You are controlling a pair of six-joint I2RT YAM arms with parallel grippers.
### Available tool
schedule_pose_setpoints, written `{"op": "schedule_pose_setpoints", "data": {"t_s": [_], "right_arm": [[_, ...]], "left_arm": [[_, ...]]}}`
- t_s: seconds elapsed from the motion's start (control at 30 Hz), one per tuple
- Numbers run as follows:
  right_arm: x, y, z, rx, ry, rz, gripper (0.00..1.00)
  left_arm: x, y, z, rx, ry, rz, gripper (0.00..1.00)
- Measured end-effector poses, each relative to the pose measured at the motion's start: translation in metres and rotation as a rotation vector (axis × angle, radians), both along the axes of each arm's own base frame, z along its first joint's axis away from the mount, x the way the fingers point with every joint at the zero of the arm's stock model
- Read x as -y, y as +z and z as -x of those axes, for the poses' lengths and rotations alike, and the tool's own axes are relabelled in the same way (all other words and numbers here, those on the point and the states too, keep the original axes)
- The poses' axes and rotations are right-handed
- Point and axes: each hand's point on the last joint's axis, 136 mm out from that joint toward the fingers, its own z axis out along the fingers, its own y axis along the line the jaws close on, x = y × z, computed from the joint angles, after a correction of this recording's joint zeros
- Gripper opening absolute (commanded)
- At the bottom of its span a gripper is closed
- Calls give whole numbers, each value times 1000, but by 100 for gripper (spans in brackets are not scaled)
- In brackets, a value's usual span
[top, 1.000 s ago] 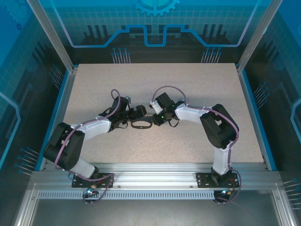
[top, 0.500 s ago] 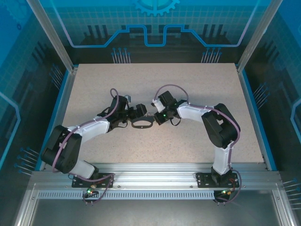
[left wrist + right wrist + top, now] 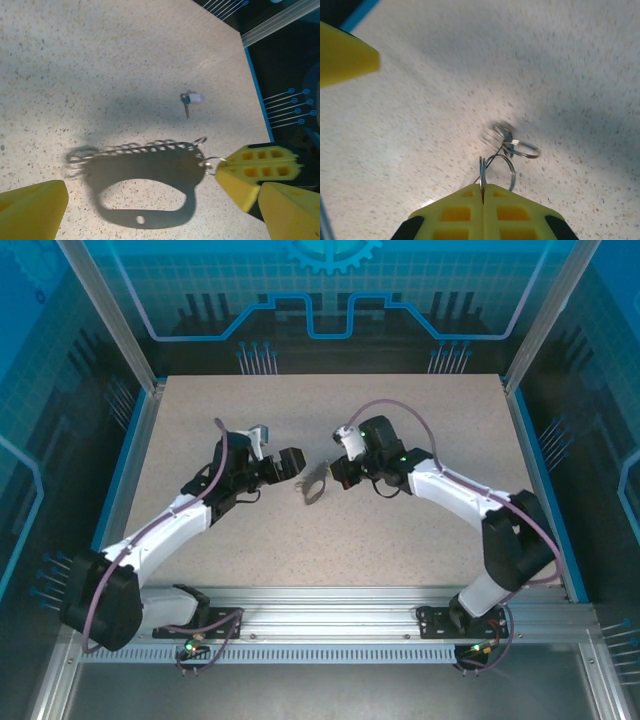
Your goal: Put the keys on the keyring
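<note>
Keyring (image 3: 145, 170), a dark grey oval, stretches left to right in your left wrist view, with its chain (image 3: 135, 148) along the upper edge. It sits mid-table (image 3: 100, 50) between your inward-reaching arms. Your left hand (image 3: 293, 465) is spread. Your right hand (image 3: 482, 195) is pressed together, pinching the chain's end ring. The lilac-tagged key (image 3: 192, 98) lies just beyond.

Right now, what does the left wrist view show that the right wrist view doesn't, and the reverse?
Left wrist, not right wrist: the tiny key with the pale lilac tag lying apart on the speckled beige table, and the flat dark grey oval keyring between the open left gripper's fingers. Right wrist, not left wrist: the seam of the shut right gripper with a thin metal ring pinched in it. Both: that pinched ring, yellow fingers of both grippers, the table.
</note>
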Motion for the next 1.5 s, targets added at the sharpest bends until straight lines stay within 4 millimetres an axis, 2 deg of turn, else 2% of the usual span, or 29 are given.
{"op": "schedule_pose_setpoints", "data": {"t_s": [0.1,0.33,0.5,0.7,0.8,0.97,1.5], "right_arm": [[2,30,4,57,2,-54,0],[4,79,17,141,34,-160,0],[3,104,28,171,90,-252,0],[3,114,34,145,151,-340,0],[0,119,40,137,188,-370,0],[-5,122,47,116,232,-402,0],[-10,115,49,81,263,-419,0]], "left_arm": [[2,15,4,42,-31,12,99],[16,45,18,137,-166,57,94],[32,67,28,220,-283,112,79],[46,95,38,319,-392,188,57],[53,107,40,354,-438,231,51],[62,111,36,349,-488,274,42],[74,112,37,343,-560,317,32]]}}
